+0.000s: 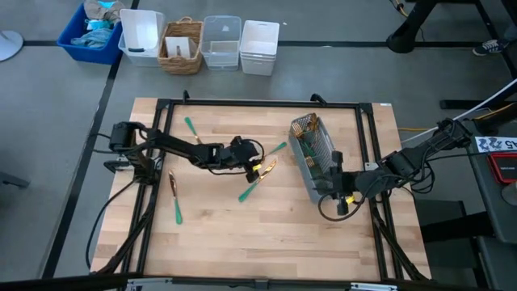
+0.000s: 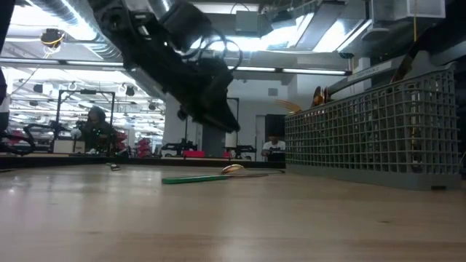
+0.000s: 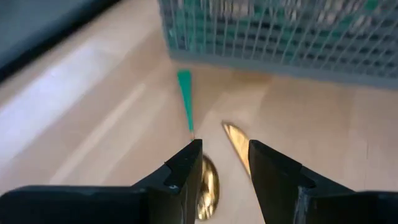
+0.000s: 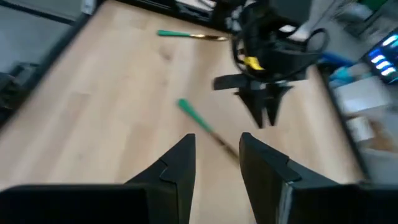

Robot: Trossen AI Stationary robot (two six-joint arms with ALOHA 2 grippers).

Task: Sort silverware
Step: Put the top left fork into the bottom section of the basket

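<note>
Hovered over table (image 1: pixel 242 234) centre with left gripper (image 1: pixel 260 170), right gripper (image 1: pixel 338 206) beside caddy (image 1: pixel 311 153). Lay flat low down: spoon (image 2: pixel 218 175). Showed left fingers (image 3: pixel 180 180) apart, empty, over 2 gold heads (image 3: pixel 208 186). Showed right fingers (image 4: pixel 177 165) apart, empty, near 1 teal handle (image 4: pixel 189 112).

Four loose silverware pieces (image 1: pixel 175 207) lie on the bench (image 1: pixel 242 234), one mesh caddy (image 1: pixel 311 155) holds more, uncountable; five bins (image 1: pixel 261 47) stand beyond.
</note>
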